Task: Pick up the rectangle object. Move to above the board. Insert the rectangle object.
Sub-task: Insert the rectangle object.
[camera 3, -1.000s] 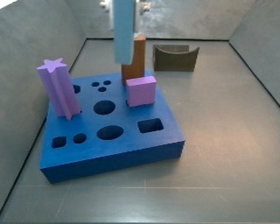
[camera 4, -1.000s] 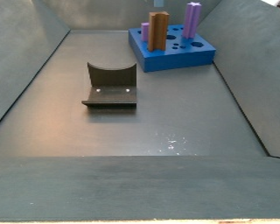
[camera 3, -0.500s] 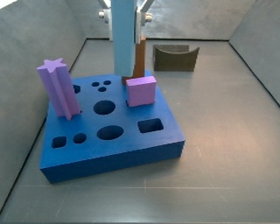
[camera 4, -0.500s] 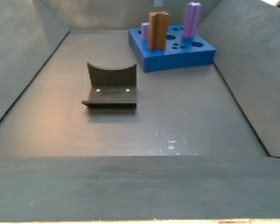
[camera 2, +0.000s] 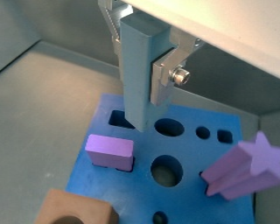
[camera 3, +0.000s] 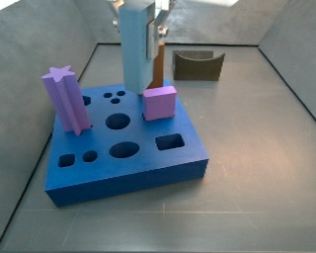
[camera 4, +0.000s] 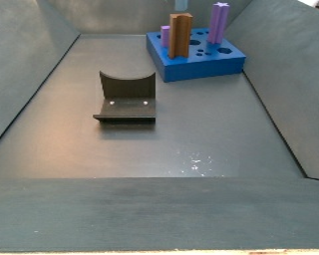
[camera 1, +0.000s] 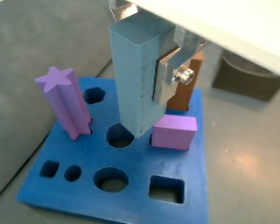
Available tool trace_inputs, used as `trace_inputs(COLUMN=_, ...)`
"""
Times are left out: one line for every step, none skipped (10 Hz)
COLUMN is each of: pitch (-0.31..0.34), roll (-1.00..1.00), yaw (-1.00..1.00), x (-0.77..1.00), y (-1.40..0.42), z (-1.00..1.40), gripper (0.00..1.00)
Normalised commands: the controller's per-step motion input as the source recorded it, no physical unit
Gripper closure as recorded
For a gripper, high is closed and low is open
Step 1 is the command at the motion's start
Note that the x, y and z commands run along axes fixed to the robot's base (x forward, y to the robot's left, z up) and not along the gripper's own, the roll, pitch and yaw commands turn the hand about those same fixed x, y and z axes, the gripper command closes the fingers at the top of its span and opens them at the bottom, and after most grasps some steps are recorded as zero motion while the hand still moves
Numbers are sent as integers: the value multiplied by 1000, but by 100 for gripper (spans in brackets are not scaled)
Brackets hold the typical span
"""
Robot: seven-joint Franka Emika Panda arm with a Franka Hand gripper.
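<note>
The rectangle object [camera 1: 139, 79] hangs upright in the claw [camera 1: 149, 74], clamped between its silver fingers [camera 1: 168, 77]; a bolted plate presses on one face in both wrist views. Its lower end stands over the board [camera 1: 130, 171], close to a hole near the pink block [camera 1: 174, 132]. In a side view the bar [camera 3: 135, 54] appears to reach down to the board's rear edge, directly in front of the brown block [camera 3: 155, 61].

Progress, judged from these views: pick-up is done and the piece is carried to above the board. Insertion has not begun; the tip is still in the air above the board. Release remains.

Other occupants of the board: a purple star post [camera 1: 66, 101] stands seated at one corner, the pink block sits beside the bar, and the brown block stands at the back. Round and square holes lie open toward the near edge.

Limits of observation: the claw's upper body is cut off in every view. In the far side view the board [camera 4: 195, 62] is small and only the bar's lower end shows. The fixture [camera 4: 125, 96] stands well apart on the counter [camera 4: 162, 149].
</note>
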Motion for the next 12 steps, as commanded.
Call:
trace_inputs(pitch=-89, roll=-11, yaw=-1000, x=0, y=0, z=-169, gripper=100)
trace_inputs(pitch=69, roll=23, yaw=-234, x=226, y=6, z=3, gripper=100)
trace_inputs(pitch=-83, roll=-51, yaw=0, x=380, y=-417, z=-197, gripper=100)
trace_inputs(pitch=-80, roll=-169, yaw=-89, x=623, y=-480, z=-200, gripper=100)
trace_inputs(pitch=0, roll=-209, yaw=-43, x=820, y=-397, z=-240, gripper=100)
trace_inputs(pitch=0, roll=-263, yaw=0, x=994, y=-283, z=-277, gripper=100)
trace_inputs(pitch=0, roll=-306, yaw=-49, x=1000, y=-177, z=-314, gripper=100)
trace_inputs(pitch=0, roll=-514, yaw=-86, x=1000, y=0, z=-211, gripper=100)
trace_inputs(pitch=0, roll=-497, yaw=-143, x=1000, y=0, z=-246, gripper=100)
trace_inputs(pitch=31, roll=0, yaw=-266, x=657, y=0, z=-126, gripper=100)
trace_inputs(pitch=-51, roll=-83, yaw=-800, x=291, y=0, z=-114, gripper=100)
trace_inputs(pitch=-69, roll=0, yaw=-1000, x=0, y=0, z=-260, gripper=100)
